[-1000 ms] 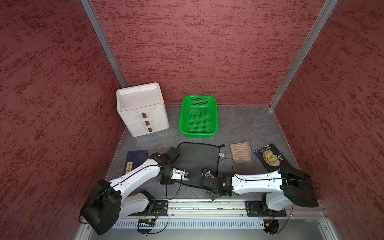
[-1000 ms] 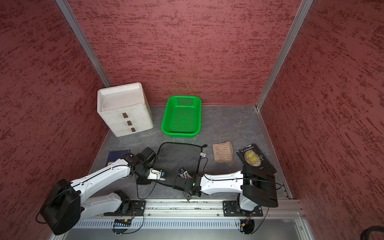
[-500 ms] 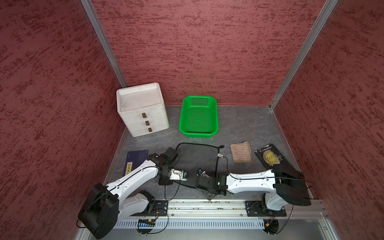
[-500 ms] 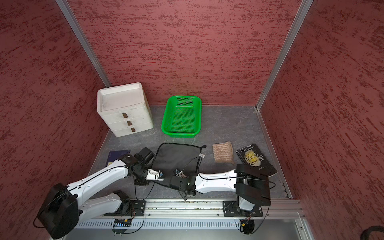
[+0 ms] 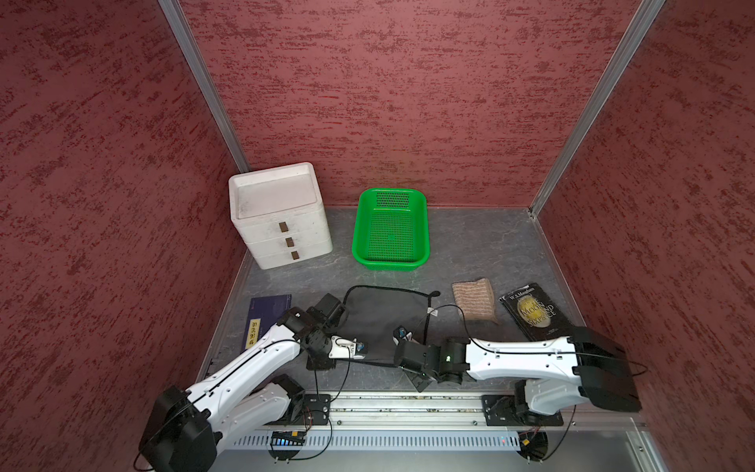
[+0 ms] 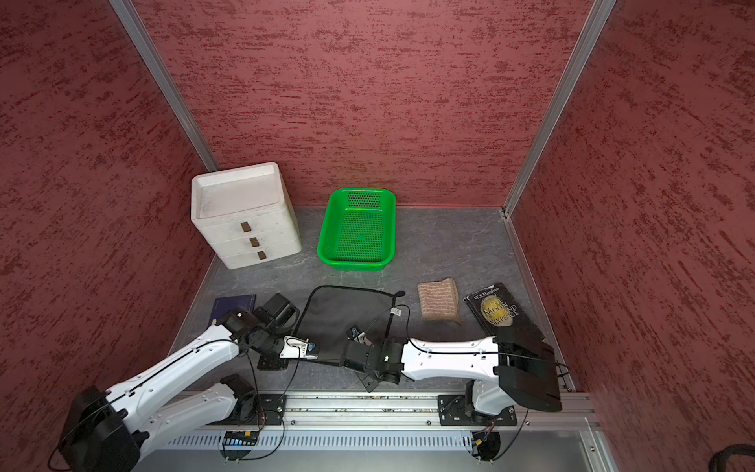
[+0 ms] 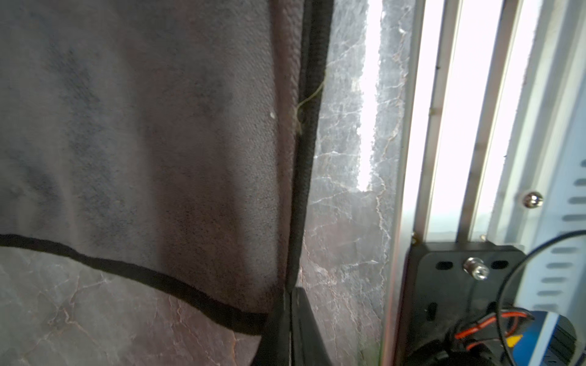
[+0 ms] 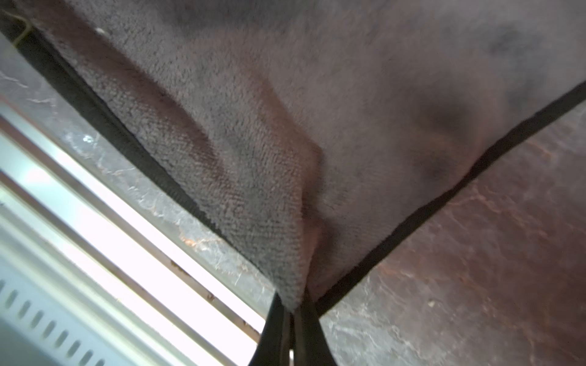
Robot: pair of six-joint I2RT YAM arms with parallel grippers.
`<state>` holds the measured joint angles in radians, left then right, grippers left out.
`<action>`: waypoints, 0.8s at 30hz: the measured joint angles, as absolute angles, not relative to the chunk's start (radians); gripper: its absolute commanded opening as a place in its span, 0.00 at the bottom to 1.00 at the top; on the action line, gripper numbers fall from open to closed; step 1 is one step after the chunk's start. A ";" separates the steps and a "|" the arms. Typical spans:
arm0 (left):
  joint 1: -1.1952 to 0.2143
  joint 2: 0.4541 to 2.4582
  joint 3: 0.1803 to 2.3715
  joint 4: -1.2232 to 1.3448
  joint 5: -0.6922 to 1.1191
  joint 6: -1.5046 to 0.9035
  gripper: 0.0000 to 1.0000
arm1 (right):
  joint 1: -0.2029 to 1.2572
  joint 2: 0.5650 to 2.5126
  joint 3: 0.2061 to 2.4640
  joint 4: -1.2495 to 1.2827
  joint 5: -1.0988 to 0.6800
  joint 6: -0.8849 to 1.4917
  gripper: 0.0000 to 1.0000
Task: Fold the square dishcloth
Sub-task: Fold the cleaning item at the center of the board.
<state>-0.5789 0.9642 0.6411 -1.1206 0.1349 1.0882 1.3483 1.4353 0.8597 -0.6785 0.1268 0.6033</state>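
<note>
The square dishcloth (image 5: 384, 316) (image 6: 347, 316) is dark grey with black trim and lies on the grey floor at the front middle. Its near edge runs taut between my two grippers. My left gripper (image 5: 318, 365) (image 6: 269, 365) is shut on the near left corner; in the left wrist view the fingertips (image 7: 290, 320) pinch the black trim where two edges of the dishcloth (image 7: 158, 142) meet. My right gripper (image 5: 418, 378) (image 6: 369, 382) is shut on the near right corner; in the right wrist view the dishcloth (image 8: 317, 111) bunches into the shut gripper (image 8: 293, 323).
A white drawer unit (image 5: 282, 216) and a green basket (image 5: 357, 245) stand at the back. A folded beige cloth (image 5: 474, 300) and a black book (image 5: 533, 312) lie to the right, a blue notebook (image 5: 265, 314) to the left. The metal rail (image 5: 408, 402) runs just in front of the grippers.
My right gripper was open and has shut on the dishcloth's near right corner. The right arm shifted a little sideways. The left gripper kept its grip.
</note>
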 measured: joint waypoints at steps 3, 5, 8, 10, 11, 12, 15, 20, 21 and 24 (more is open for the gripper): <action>-0.579 0.899 0.682 -1.184 0.160 1.078 0.00 | 1.358 1.399 0.861 -0.710 0.093 0.602 0.00; -0.579 0.861 0.707 -1.214 0.177 1.074 0.00 | 1.360 1.383 0.863 -0.730 0.069 0.597 0.00; -0.577 0.844 0.731 -1.236 0.185 1.069 0.00 | 1.360 1.350 0.881 -0.765 0.044 0.585 0.00; -0.551 0.853 0.740 -1.237 0.189 1.072 0.00 | 1.358 1.312 0.910 -0.800 0.034 0.568 0.00; -0.529 0.862 0.745 -1.235 0.194 1.075 0.00 | 1.354 1.296 0.929 -0.817 0.033 0.560 0.00; -0.501 0.875 0.751 -1.230 0.202 1.082 0.00 | 1.350 1.285 0.948 -0.831 0.033 0.550 0.00; -0.413 0.939 0.783 -1.188 0.216 1.092 0.00 | 1.310 1.281 1.005 -0.859 0.029 0.514 0.00; -0.365 1.077 0.812 -1.015 0.224 1.071 0.00 | 1.218 1.358 1.039 -0.873 0.030 0.451 0.00; -0.369 1.102 0.813 -0.977 0.222 1.062 0.00 | 1.198 1.377 1.038 -0.874 0.029 0.440 0.00; -0.392 1.179 0.824 -0.881 0.202 1.031 0.00 | 1.139 1.405 1.021 -0.865 0.022 0.410 0.00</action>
<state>-0.3923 1.1786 0.8242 -0.8806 0.2016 1.0313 1.1393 1.4052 1.0210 -0.8646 0.0216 0.4095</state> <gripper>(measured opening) 0.054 0.055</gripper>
